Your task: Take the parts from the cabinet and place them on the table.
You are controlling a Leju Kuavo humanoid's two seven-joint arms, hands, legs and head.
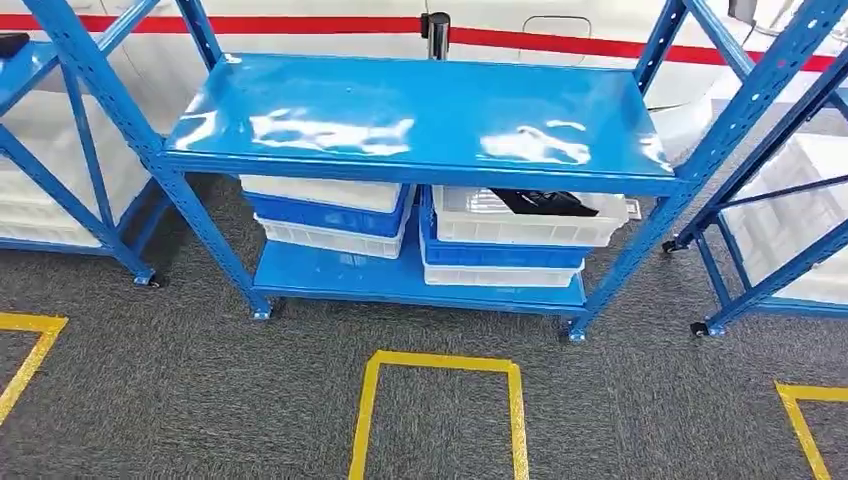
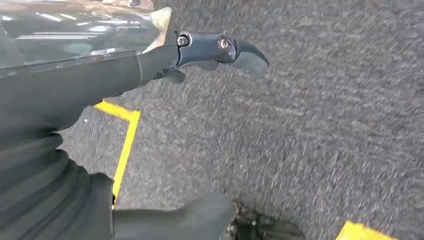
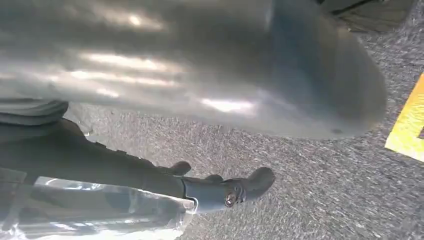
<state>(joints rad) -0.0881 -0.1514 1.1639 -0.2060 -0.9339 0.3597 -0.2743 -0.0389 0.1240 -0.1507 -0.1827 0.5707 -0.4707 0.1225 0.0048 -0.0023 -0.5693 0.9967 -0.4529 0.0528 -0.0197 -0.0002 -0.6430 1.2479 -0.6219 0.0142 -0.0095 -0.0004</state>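
A blue metal rack (image 1: 420, 165) stands straight ahead, and its glossy top shelf is bare. On its low shelf sit two stacks of white and blue bins (image 1: 325, 215). The top white bin (image 1: 530, 230) of the right stack holds a black part (image 1: 545, 203). My left hand (image 2: 100, 85) hangs over the grey carpet. Its fingers (image 2: 220, 50) are stretched out away from the thumb (image 2: 200, 215), with only floor between them. My right hand (image 3: 150, 180) also hangs above the carpet, its fingers (image 3: 235, 190) straight and holding nothing I can see.
More blue racks with white bins stand at the left (image 1: 60, 190) and right (image 1: 790, 200). Yellow tape squares (image 1: 440, 365) mark the grey carpet in front of the rack. A red barrier belt runs behind, in front of white surfaces.
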